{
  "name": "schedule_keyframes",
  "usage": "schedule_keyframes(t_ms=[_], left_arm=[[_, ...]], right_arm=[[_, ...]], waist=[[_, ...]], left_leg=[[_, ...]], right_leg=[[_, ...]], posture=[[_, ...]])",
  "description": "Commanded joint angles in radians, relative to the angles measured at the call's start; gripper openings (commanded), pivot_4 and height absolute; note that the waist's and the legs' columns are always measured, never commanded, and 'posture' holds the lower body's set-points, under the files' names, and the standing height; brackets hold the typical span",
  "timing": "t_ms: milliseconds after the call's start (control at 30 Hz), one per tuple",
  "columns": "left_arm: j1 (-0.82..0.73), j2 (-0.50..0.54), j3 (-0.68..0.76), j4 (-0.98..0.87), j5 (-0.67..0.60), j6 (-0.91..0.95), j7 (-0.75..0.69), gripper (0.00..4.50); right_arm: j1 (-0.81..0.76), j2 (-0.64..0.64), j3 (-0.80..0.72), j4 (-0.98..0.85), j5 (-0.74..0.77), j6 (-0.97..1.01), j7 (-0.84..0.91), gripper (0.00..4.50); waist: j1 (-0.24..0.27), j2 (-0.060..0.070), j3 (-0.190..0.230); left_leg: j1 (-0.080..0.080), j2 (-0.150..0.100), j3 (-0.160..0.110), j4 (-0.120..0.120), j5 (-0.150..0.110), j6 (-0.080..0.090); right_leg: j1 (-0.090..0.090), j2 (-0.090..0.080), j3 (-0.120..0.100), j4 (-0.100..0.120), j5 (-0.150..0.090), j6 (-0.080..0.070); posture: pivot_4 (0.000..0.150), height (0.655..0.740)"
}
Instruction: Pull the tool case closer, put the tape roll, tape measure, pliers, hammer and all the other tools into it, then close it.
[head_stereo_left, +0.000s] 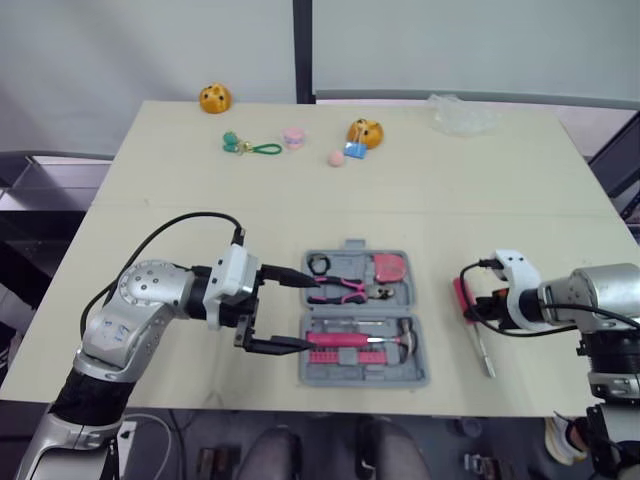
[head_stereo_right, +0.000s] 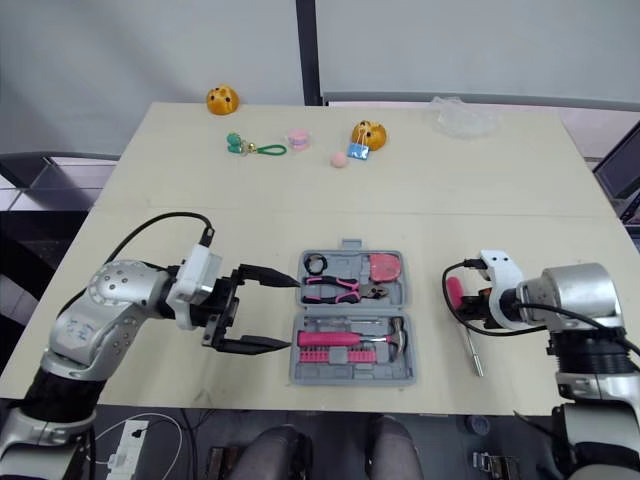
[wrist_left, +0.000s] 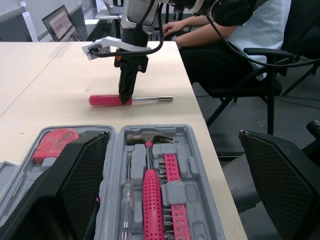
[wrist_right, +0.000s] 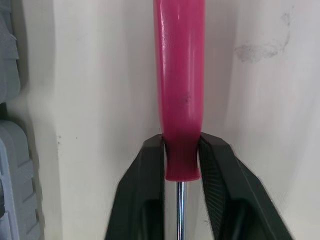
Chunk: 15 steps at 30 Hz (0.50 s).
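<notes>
Fingers (wrist_right: 142, 175) of right gripper (wrist_right: 181, 147) pinching the screwdriver (wrist_left: 105, 100) handle, shaft pointing robotward, tool case (head_stereo_left: 412, 376) just leftward; left gripper (head_stereo_left: 308, 314) splayed wide.

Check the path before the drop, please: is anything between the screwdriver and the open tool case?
Nothing visible. The right tool grips the screwdriver by its pink handle, and only bare table lies between it and the tool case. The open left tool sits at the case's opposite side.
</notes>
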Motion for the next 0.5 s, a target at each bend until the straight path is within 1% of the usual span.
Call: schedule_keyframes(t_ms=[33, 100, 133, 233, 267, 367, 500], left_arm=[[-0.010, 0.009, 0.016, -0.010, -0.011, -0.004, -0.011, 4.50], [-0.007, 0.013, 0.020, -0.015, -0.018, 0.004, -0.014, 4.50], [-0.004, 0.014, 0.020, -0.015, -0.020, 0.005, -0.017, 4.50], [-0.009, 0.013, 0.003, 0.006, 0.000, -0.010, -0.034, 4.50], [-0.012, 0.013, -0.002, 0.011, 0.006, -0.016, -0.038, 4.50], [-0.026, 0.008, -0.010, 0.036, 0.019, -0.034, -0.053, 4.50], [-0.044, 0.003, -0.021, 0.055, 0.032, -0.050, -0.075, 4.50]], right_arm=[[0.074, -0.030, -0.096, -0.190, 0.020, -0.027, -0.021, 3.18], [0.147, -0.032, -0.151, -0.316, 0.038, -0.073, -0.014, 4.24], [0.188, -0.029, -0.183, -0.377, 0.050, -0.094, -0.007, 4.38], [0.343, -0.010, -0.263, -0.519, 0.045, -0.220, -0.013, 4.38], [0.372, 0.002, -0.283, -0.537, 0.046, -0.242, -0.022, 4.38], [0.504, 0.060, -0.343, -0.576, 0.000, -0.394, -0.073, 4.38], [0.603, 0.190, -0.403, -0.620, 0.023, -0.466, -0.128, 4.38]], waist=[[0.001, 0.000, 0.000], [0.001, 0.000, 0.000], [0.002, 0.000, 0.000], [0.003, 0.000, 0.000], [0.002, 0.000, 0.000], [0.002, 0.000, 0.000], [0.001, 0.000, 0.000]], left_leg=[[0.000, 0.000, 0.000, 0.000, 0.000, 0.000], [-0.001, 0.000, -0.001, 0.000, 0.000, 0.000], [-0.001, 0.000, -0.001, 0.000, 0.000, 0.000], [-0.001, 0.000, -0.001, 0.000, 0.000, 0.000], [-0.001, 0.000, -0.001, 0.000, 0.000, 0.000], [0.000, 0.000, 0.000, 0.000, 0.000, 0.000], [0.002, 0.000, 0.002, 0.000, 0.000, 0.000]], right_leg=[[0.000, 0.000, 0.000, 0.000, 0.000, 0.000], [0.000, 0.000, 0.000, -0.001, 0.000, 0.000], [0.000, 0.000, 0.000, -0.001, 0.000, 0.000], [0.000, 0.000, 0.000, -0.001, 0.000, 0.001], [0.000, 0.001, 0.000, -0.001, 0.000, 0.001], [0.000, 0.001, 0.001, 0.000, 0.001, 0.001], [0.001, 0.002, 0.002, 0.000, 0.001, 0.001]], posture=[[0.150, 0.7400], [0.150, 0.7400], [0.150, 0.7400], [0.150, 0.7400], [0.150, 0.7400], [0.150, 0.7400], [0.150, 0.7400]])
